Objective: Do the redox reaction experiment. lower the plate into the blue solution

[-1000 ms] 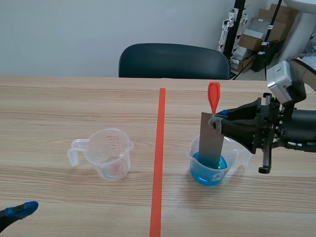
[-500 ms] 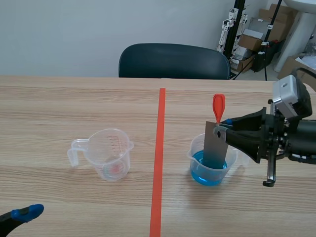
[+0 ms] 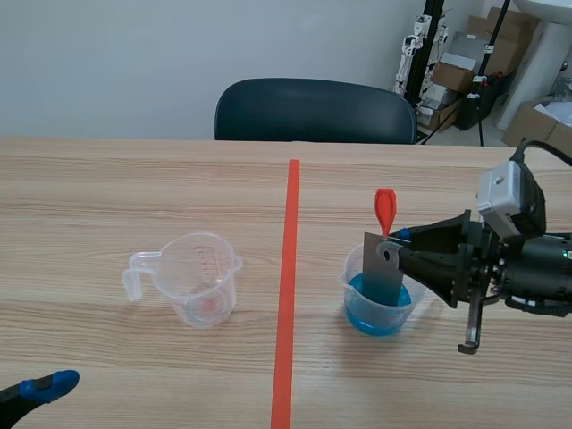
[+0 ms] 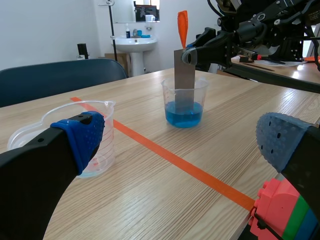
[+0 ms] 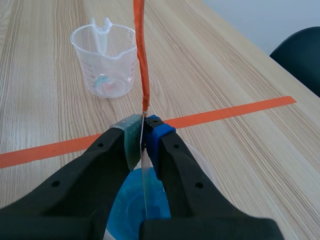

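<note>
A thin grey metal plate (image 3: 382, 270) with an orange-red tab (image 3: 385, 210) on top stands upright in the clear beaker (image 3: 355, 268), its lower end in the blue solution (image 3: 380, 313). My right gripper (image 3: 399, 241) is shut on the plate's upper edge. In the right wrist view the plate (image 5: 144, 170) shows edge-on between the pads, under the tab (image 5: 141, 55), above the blue solution (image 5: 135, 210). From the left wrist view, beaker (image 4: 185, 102) and plate (image 4: 183, 70) stand far ahead. My left gripper (image 3: 27, 393) is open at the table's near left corner, holding nothing.
A second clear measuring cup (image 3: 192, 277) with a handle stands left of the tape line (image 3: 288, 286); it also appears ahead of the right gripper (image 5: 104, 60) and close to the left finger (image 4: 75, 135). A dark chair (image 3: 313, 112) is behind the table.
The right gripper has come down and shifted slightly left with the plate, so less plate shows above the beaker rim. The left gripper stayed at the corner.
</note>
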Available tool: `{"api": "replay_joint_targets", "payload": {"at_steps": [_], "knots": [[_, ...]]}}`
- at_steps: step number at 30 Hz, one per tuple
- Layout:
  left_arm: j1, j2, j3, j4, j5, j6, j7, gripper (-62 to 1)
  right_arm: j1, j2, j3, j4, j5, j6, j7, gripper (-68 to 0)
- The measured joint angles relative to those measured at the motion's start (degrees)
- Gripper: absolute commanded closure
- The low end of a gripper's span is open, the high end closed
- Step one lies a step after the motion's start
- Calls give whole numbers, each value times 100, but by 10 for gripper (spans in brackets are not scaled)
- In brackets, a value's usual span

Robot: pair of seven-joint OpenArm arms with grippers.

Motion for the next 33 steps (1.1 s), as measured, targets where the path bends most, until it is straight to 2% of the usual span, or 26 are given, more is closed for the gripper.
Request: {"api": "replay_joint_targets", "payload": {"at_steps": [8,33], "knots": [[0,0,2,0,0,0,0,-623,-46,-2,0,0,-90,-59,227,-6],[0,0,2,0,0,0,0,-623,-46,0,0,0,-103,-59,179,-6]]}}
